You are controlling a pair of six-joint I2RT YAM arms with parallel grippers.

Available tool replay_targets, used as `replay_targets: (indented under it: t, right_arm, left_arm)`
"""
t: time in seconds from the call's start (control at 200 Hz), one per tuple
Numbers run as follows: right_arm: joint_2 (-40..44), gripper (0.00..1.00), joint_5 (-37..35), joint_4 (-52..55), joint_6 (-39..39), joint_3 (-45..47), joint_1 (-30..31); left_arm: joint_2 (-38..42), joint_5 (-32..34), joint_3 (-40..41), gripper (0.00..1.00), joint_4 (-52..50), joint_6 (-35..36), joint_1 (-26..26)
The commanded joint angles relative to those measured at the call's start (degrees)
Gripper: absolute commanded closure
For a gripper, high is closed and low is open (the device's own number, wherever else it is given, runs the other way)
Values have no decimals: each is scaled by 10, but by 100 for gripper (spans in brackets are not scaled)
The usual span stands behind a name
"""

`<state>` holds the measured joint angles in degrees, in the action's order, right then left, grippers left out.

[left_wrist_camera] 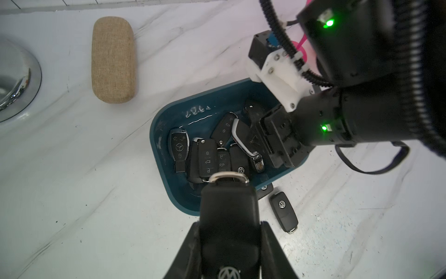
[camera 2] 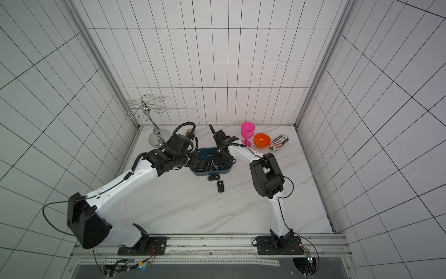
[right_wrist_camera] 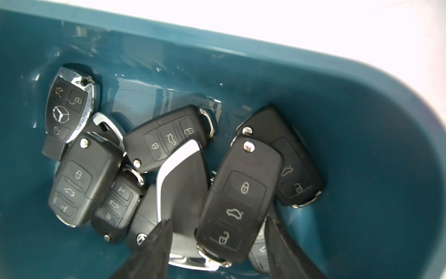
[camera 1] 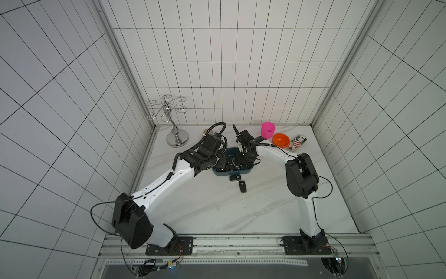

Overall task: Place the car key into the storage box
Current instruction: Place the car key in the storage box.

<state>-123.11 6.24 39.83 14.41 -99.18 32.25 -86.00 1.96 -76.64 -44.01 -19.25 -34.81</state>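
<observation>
Left claw [left_wrist_camera: 229, 225] clamped on a VW key [left_wrist_camera: 228, 205], long axis pointing ring-first over the box [left_wrist_camera: 164, 113] rim, with the box straight ahead. Right claw [right_wrist_camera: 218, 221], jaws parted inside the box, straddles a loose key [right_wrist_camera: 239, 193]. A Mercedes key [left_wrist_camera: 179, 147] lies inside. A spare key [left_wrist_camera: 284, 211], VW-badged, lies on the table [left_wrist_camera: 96, 193].

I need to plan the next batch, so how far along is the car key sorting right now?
Done: a pile of car keys lies in the storage box, the right claw open over them. In hand: the left claw grips a Volkswagen key over the box's edge. Left: two keys on the table beside the box.
</observation>
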Motion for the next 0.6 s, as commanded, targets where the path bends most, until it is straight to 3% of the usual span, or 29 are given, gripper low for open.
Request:
replay_targets:
  t: [0.0, 0.265, 0.595]
  right_arm:
    - [-10, 33, 1, 13, 1, -28, -3]
    - [66, 29, 6, -24, 0, 29, -2]
    - [193, 29, 10, -47, 16, 134, 11]
  left_arm:
    - [-64, -32, -48, 91, -67, 1, 20]
    - [-121, -76, -58, 91, -40, -19, 34]
    - [-200, -75, -88, 91, -26, -15, 41]
